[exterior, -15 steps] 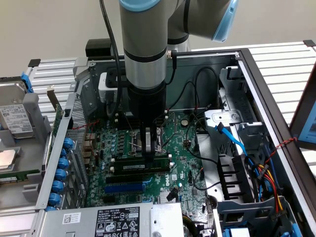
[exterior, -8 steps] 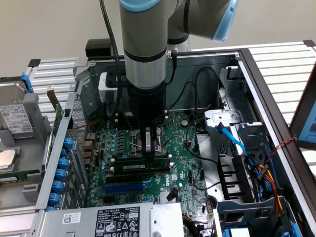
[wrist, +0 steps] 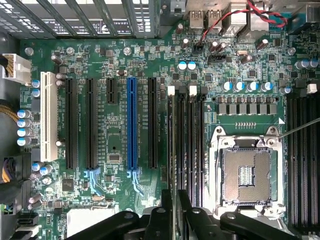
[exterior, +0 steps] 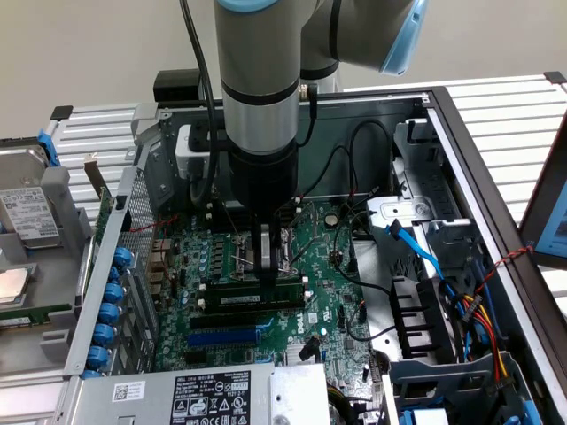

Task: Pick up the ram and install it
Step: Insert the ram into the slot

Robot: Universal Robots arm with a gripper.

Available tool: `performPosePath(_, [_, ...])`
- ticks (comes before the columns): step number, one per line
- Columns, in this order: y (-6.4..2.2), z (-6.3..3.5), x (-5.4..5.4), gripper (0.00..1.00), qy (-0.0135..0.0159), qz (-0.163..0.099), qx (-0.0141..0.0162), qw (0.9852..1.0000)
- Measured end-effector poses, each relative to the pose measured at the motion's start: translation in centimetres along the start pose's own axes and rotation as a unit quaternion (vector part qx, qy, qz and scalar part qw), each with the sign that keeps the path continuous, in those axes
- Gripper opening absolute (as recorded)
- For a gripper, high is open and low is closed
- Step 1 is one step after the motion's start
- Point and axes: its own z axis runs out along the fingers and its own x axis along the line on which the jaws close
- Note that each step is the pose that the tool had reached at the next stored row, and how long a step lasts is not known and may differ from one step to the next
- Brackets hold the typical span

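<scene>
Reaching straight down into the open computer case (exterior: pixel 467 152), above the green motherboard (exterior: pixel 328 266). Clamping the gripper (exterior: pixel 275 268), fingers (wrist: pixel 166 210) drawn narrowly together, on the top edge of the ram (exterior: pixel 235 285). Holding the ram on edge and level, running along the bank of long black slots (wrist: pixel 196 145), between the blue slot (wrist: pixel 132 122) and the CPU socket (wrist: pixel 246 172). Meeting the slot beneath, though leaving unclear whether fully seated. Carrying a black cable (exterior: pixel 199 80) down alongside the arm (exterior: pixel 257 88).
</scene>
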Motion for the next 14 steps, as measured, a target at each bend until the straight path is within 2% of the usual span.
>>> performPosePath(8, [0.00,0.00,0.00,0.20,0.0000,0.000,0.0000,1.0000])
performPosePath(11, [0.00,0.00,0.00,0.22,0.0000,0.000,0.0000,1.0000])
performPosePath(12, [0.00,0.00,0.00,0.28,0.0000,0.000,0.0000,1.0000])
performPosePath(14, [0.00,0.00,0.00,0.28,0.0000,0.000,0.0000,1.0000])
